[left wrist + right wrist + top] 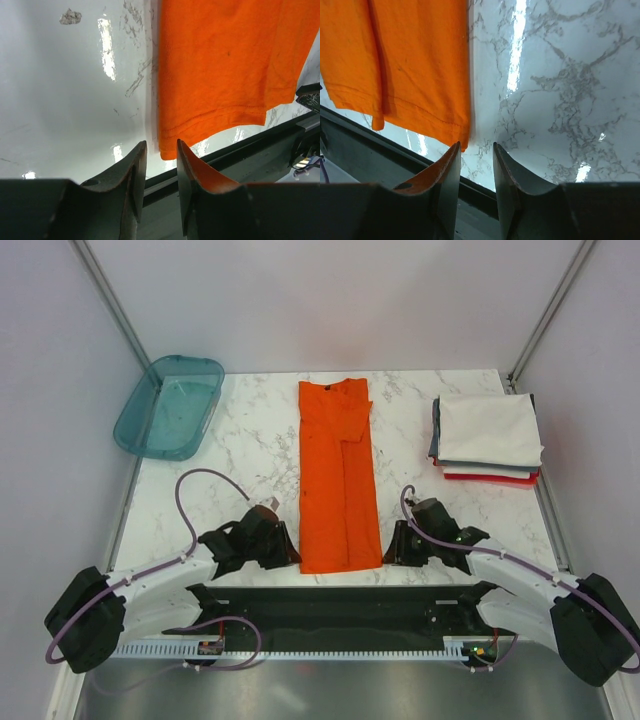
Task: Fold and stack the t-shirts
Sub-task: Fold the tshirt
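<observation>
1. The orange shirt point(338, 480) lay flat in the middle of the marble counter point(250, 440), folded lengthwise into a long narrow strip, collar at the far end and hem at the near edge.
2. The left hand point(288, 548) sat low at the shirt's near left corner. In its wrist view the left hand point(161, 145) had its two fingers parted, with the hem corner just beyond the tips and no cloth pinched between them.
3. The right hand point(392, 545) sat at the shirt's near right corner. Its wrist view showed the right hand point(476, 145) open too, holding nothing, the hem corner just beside one fingertip.
4. To the right of the orange shirt, well apart from it, stood a stack of folded shirts point(490, 430), white on top and red at the bottom, with a grey edge showing between.
5. To the far left of the orange shirt, a teal plastic tray point(128, 412) rested at the counter's corner.
</observation>
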{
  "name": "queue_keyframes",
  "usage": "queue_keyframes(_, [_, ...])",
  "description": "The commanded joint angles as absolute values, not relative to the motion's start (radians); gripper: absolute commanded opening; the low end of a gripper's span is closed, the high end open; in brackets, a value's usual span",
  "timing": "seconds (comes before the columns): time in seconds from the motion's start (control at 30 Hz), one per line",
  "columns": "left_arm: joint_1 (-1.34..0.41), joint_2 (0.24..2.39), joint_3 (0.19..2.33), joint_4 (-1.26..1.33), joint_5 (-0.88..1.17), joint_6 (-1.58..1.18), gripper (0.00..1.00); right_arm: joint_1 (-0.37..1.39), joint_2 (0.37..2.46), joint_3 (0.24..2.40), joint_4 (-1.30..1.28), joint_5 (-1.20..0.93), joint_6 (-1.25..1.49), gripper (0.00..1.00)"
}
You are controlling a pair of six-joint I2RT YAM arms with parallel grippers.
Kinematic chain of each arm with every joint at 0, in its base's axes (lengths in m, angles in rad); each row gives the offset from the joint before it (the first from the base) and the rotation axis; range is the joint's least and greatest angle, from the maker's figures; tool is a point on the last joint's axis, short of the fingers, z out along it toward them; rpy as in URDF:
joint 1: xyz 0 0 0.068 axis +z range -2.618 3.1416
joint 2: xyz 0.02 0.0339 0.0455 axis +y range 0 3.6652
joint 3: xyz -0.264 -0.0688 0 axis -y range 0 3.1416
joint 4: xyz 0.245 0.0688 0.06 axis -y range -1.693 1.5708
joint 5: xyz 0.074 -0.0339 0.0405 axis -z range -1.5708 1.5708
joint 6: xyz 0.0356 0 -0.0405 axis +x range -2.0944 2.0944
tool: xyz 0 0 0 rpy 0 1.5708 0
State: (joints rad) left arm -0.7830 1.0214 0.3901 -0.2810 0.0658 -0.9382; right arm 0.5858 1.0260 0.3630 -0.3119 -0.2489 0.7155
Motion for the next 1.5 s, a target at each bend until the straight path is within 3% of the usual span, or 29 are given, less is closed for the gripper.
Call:
queue_keyframes(0.0, [-0.788, 1.020, 0.374, -0.221, 0.112, -0.982, 0.38, 0.592, 1.025, 0.351, -0.249, -0.293, 0.744, 0.40])
queue_keyframes(0.33, [-0.790, 1.078, 0.347, -0.118, 0.166, -1.003, 0.41, 0.601, 1.103, 0.354, -0.193, -0.324, 0.744, 0.36])
queue_keyframes(0.43, [-0.790, 1.092, 0.342, -0.097, 0.169, -1.003, 0.34, 0.603, 1.109, 0.354, -0.187, -0.331, 0.739, 0.34])
queue_keyframes(0.7, [-0.790, 1.115, 0.339, -0.072, 0.179, -1.002, 0.28, 0.606, 1.127, 0.365, -0.176, -0.345, 0.732, 0.13])
queue_keyframes(0.83, [-0.788, 1.111, 0.331, -0.060, 0.179, -1.003, 0.02, 0.606, 1.121, 0.379, -0.176, -0.350, 0.733, 0.00])
queue_keyframes(1.07, [-0.762, 1.054, 0.382, -0.107, 0.190, -0.996, 0.02, 0.604, 1.106, 0.494, -0.231, -0.316, 0.723, 0.00])
queue_keyframes(1.47, [-0.520, 1.149, 0.644, -0.159, 0.316, -0.862, 0.02, 0.534, 1.261, 0.791, -0.272, -0.212, 0.631, 0.00])
